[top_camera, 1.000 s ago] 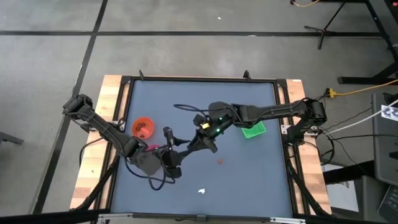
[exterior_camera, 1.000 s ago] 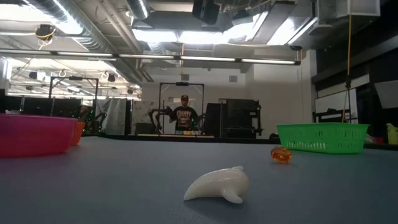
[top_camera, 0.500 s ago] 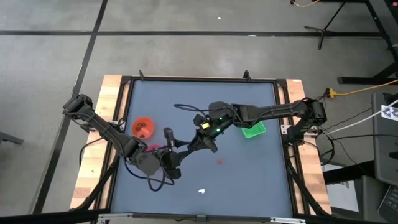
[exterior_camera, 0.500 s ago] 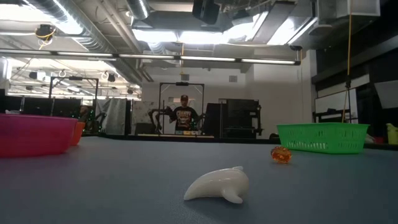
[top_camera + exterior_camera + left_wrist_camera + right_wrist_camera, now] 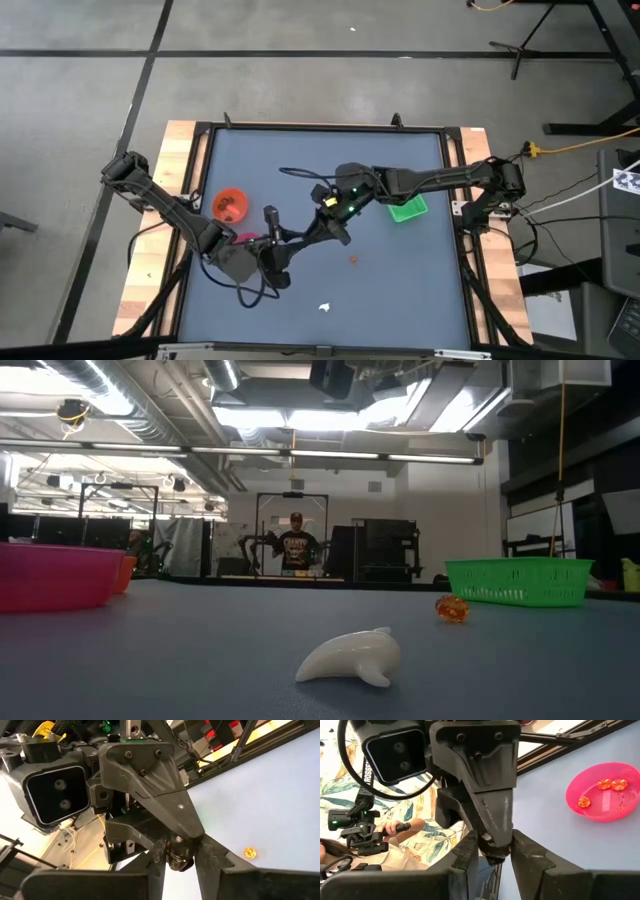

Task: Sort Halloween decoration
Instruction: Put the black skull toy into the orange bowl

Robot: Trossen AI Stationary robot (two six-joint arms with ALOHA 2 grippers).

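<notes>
Above the table's middle my two grippers meet tip to tip. Between them is a dark roundish decoration piece [image 5: 179,861], which both are shut on. My left gripper [image 5: 290,241] reaches in from the near left and my right gripper [image 5: 312,231] from the far right. A white piece [image 5: 350,657] and an orange piece [image 5: 451,608] lie loose on the table. The pink bowl [image 5: 602,792] holds a few orange pieces. My left gripper has the dark piece's lower part [image 5: 176,866] pinched between its two fingers, coming about level from the table's near left. The piece hangs clear of the table. My right gripper pinches the same piece [image 5: 495,852] between its two fingers from the opposite, far right side, about level. The left gripper's fingers [image 5: 492,820] overlap mine and hide most of the piece.
The orange bowl [image 5: 231,205] stands at the left, with the pink bowl [image 5: 243,238] partly under my left arm. The green tray [image 5: 407,208] stands at the right. A person stands far behind the table [image 5: 296,545]; another person's hand [image 5: 395,827] shows beyond the edge.
</notes>
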